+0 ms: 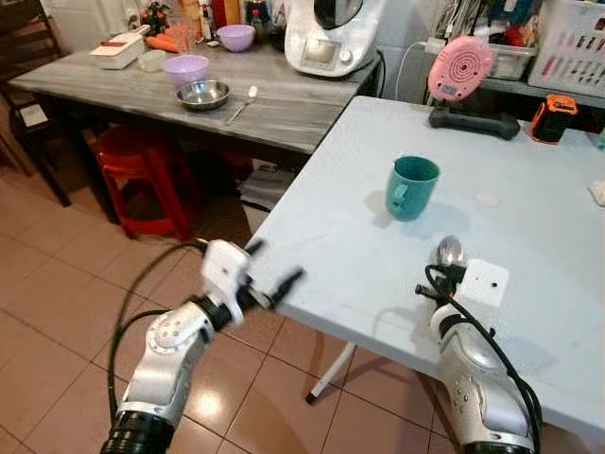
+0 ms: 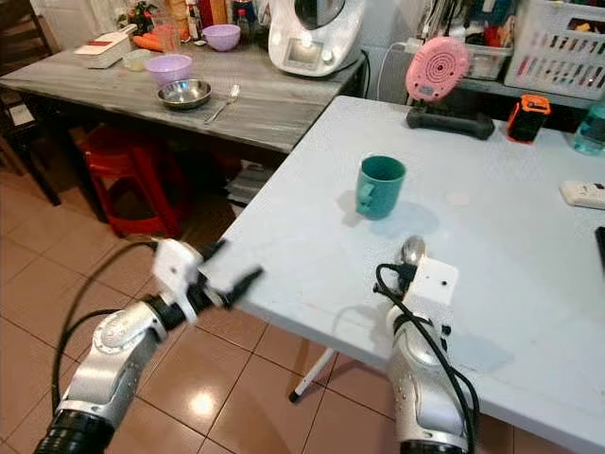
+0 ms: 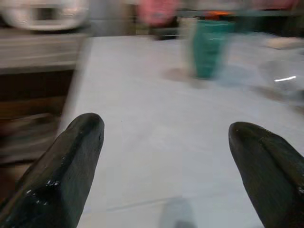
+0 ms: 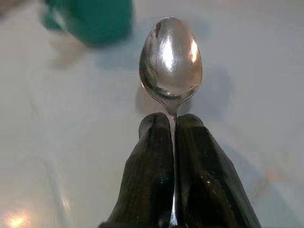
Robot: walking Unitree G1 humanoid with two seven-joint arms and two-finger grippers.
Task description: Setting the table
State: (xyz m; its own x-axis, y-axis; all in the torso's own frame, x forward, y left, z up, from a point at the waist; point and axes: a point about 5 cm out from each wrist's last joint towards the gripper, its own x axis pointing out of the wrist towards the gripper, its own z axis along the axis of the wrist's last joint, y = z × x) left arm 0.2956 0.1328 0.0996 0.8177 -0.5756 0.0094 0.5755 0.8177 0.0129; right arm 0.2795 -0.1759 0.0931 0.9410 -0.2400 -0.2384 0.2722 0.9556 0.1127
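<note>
right tool (image 4: 173,128) has its two black fingers pinched tight on the neck of a silver spoon (image 4: 170,61), bowl pointing forward, above the pale surface (image 1: 529,255) near its front edge. the spoon's bowl sits just short of a teal mug (image 1: 412,187), which stands upright on that surface with its handle turned toward the robot; mug and spoon are near each other but apart.

left tool (image 1: 279,279) hovers at the surface's near corner, over the tiled floor (image 1: 57,284), fingers (image 3: 71,166) spread wide with nothing between them.

farther back on the same surface are a pink round gadget on a black base (image 1: 460,71), an orange-and-black object (image 1: 552,117) and a small white disc (image 1: 488,199). a second, grey wood-grain surface (image 1: 284,104) off to the left carries a steel bowl (image 1: 202,95), a lilac bowl (image 1: 186,68), a fork (image 1: 242,102) and a white kitchen machine (image 1: 331,38). a red stool (image 1: 142,175) stands under it. no writing or brand is readable on anything; it's all too small or blurred.
</note>
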